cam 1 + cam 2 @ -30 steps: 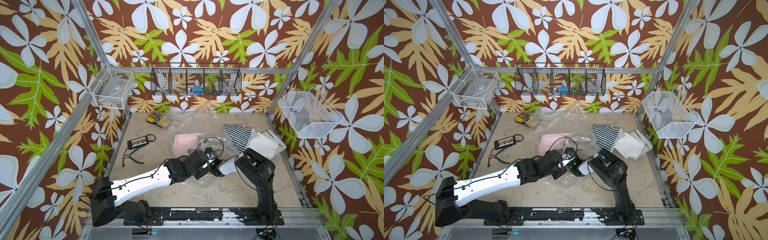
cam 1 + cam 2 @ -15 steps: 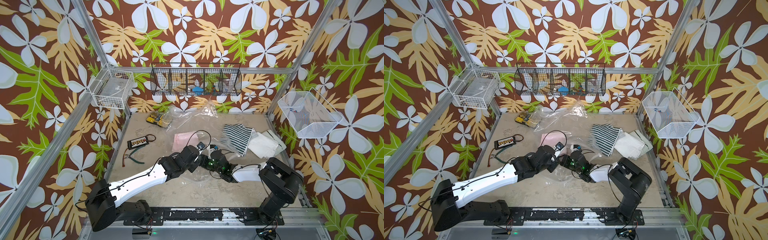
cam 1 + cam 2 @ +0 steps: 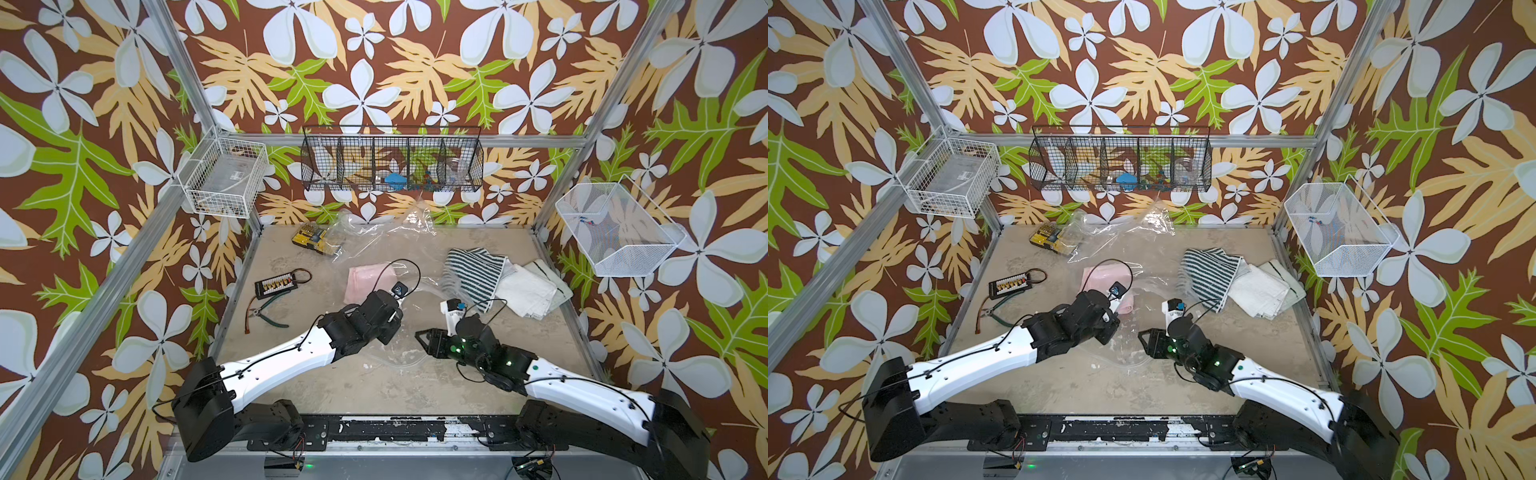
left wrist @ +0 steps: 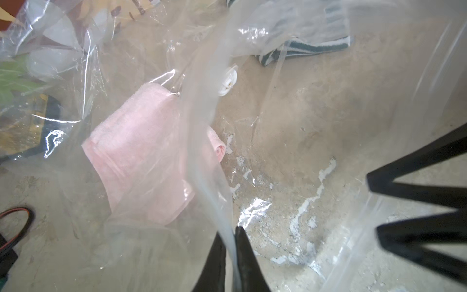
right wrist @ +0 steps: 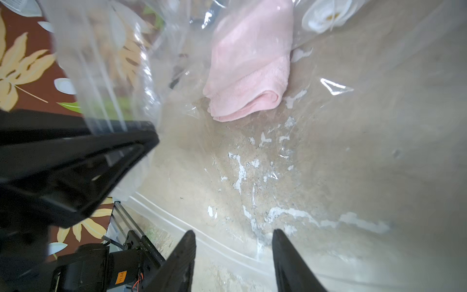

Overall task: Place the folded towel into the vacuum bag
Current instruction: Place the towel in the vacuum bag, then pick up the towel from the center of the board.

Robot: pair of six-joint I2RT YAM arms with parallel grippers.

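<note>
On the tabletop [image 3: 374, 390], a folded pink terry towel [image 3: 365, 282] lies inside the large crinkly clear plastic vacuum bag [image 3: 376, 235]. Left jaws pressed nearly together, pinching bag film. Right jaws spread, holding nothing, beside the zip strip [image 5: 164, 215].

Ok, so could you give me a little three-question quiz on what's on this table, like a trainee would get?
1. Pick one: the folded towel seen through the clear plastic of the vacuum bag is A) blue, B) pink, C) yellow.
2. True or false: the right arm's jaws are clamped shut.
3. What are the left arm's jaws pinching?
Key: 1 B. 2 False, they stand apart. 3 A fold of the vacuum bag's plastic.
</note>
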